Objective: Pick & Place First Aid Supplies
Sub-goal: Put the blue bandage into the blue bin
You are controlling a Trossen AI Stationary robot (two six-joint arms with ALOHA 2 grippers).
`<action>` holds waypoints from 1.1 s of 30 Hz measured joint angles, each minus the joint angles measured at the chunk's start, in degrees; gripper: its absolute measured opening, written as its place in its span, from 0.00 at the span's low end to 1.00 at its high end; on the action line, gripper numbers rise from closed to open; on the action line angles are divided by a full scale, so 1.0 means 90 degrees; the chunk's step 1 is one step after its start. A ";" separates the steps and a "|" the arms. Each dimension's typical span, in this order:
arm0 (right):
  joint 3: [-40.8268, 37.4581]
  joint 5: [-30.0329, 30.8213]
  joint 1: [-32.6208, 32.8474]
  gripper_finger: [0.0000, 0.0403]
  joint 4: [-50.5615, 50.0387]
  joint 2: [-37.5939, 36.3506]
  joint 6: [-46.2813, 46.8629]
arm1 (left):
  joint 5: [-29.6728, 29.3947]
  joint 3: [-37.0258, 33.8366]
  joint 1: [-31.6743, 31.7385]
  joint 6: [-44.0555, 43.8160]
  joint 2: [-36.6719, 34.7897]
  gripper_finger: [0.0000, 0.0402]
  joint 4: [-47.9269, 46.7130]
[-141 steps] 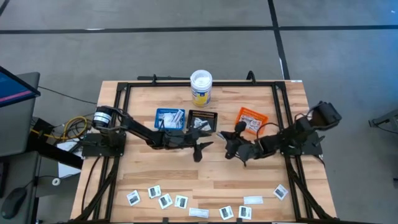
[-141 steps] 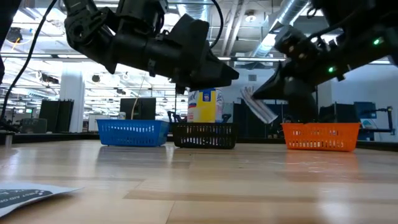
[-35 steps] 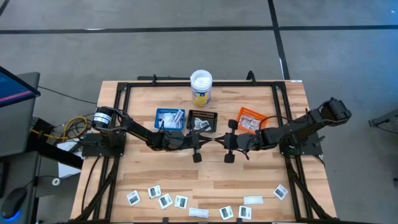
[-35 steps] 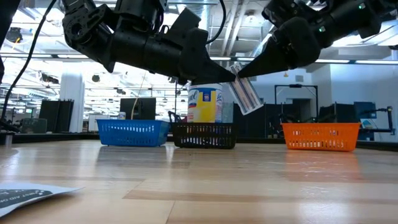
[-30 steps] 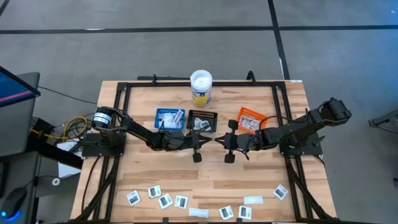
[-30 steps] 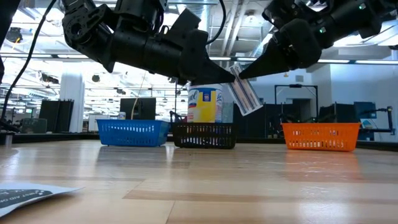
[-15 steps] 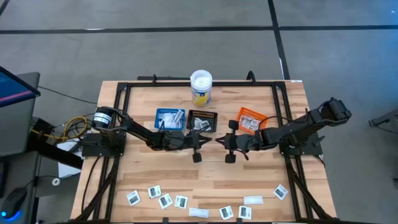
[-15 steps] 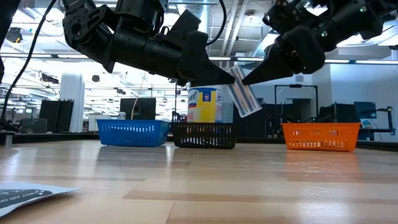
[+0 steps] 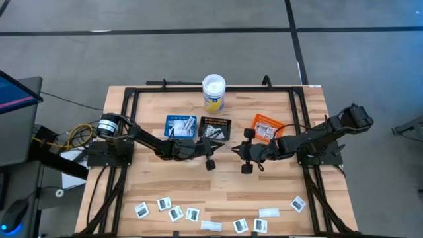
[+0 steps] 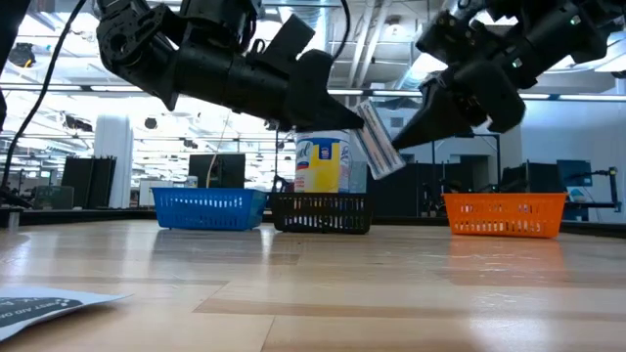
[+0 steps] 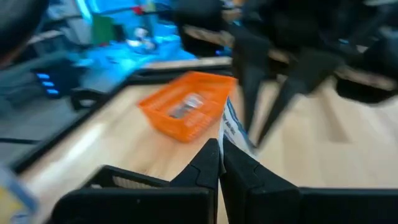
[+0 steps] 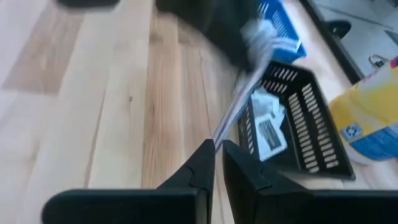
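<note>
A narrow white-and-blue packet (image 10: 376, 142) hangs in mid-air over the table's middle, in front of the black tray (image 9: 215, 127). My left gripper (image 10: 358, 114) reaches in from the left and is shut on it. My right gripper (image 12: 217, 147) faces it from the right with its fingers a little apart, their ends at the packet's free end (image 12: 219, 135). More first aid packets (image 9: 175, 212) lie flat along the table's near edge. Others lie in the blue tray (image 9: 180, 124), the black tray and the orange tray (image 9: 266, 127). My left gripper pinches the packet's upper end (image 11: 225, 138) between its two fingers, coming slanting down from the table's left. The packet hangs tilted below the fingers, clear of the table, its lower end (image 10: 387, 168) toward the right arm. My right gripper: I cannot tell whether its fingertips touch the packet's free end.
A white-lidded tub with a yellow label (image 9: 213, 92) stands behind the trays at the far edge. Black frame rails (image 9: 132, 106) run along the table's sides. Bare wood lies between the trays and the packets at the near edge.
My right gripper has opened a little, and its tip stands beside the packet rather than over it. The packet has passed from my right gripper to my left gripper, clear of the table, and has tipped slightly.
</note>
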 joint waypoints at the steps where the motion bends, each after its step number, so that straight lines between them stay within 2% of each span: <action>1: 0.0000 -0.0002 0.0000 0.07 -0.0112 0.0000 0.0000 | -0.0212 0.0000 -0.0023 0.0035 -0.0044 0.02 0.0002; 5: -0.0002 -0.0002 0.0000 0.08 -0.0339 0.0000 0.0001 | -0.1385 -0.0004 -0.0220 0.0278 -0.0510 0.02 -0.0546; 8: -0.0002 -0.0002 0.0000 0.08 -0.0327 0.0000 0.0001 | -0.2455 0.0000 -0.0416 0.0205 -0.1084 0.02 -0.1638; 11: -0.0002 -0.0002 0.0000 0.08 -0.0311 0.0000 0.0001 | -0.3638 0.0000 -0.0643 -0.0478 -0.1631 0.02 -0.2936; 14: -0.0002 -0.0002 0.0000 0.08 -0.0287 0.0000 0.0001 | -0.4343 -0.0066 -0.0846 -0.1350 -0.2081 0.03 -0.3984; 17: -0.0002 -0.0002 0.0000 0.08 -0.0268 0.0000 0.0001 | -0.4737 -0.0329 -0.0969 -0.1811 -0.2444 0.02 -0.4406; 24: -0.0002 -0.0002 0.0000 0.07 -0.0265 0.0000 -0.0002 | -0.5500 -0.1140 -0.1003 -0.2021 -0.2947 0.02 -0.4430; 29: 0.0000 -0.0002 0.0000 0.07 -0.0265 0.0000 -0.0002 | -0.5521 -0.1547 -0.1001 -0.2396 -0.3205 0.02 -0.4428; 33: 0.0000 -0.0002 0.0000 0.07 -0.0265 0.0000 -0.0002 | -0.5006 -0.1821 -0.0981 -0.2866 -0.3351 0.03 -0.4424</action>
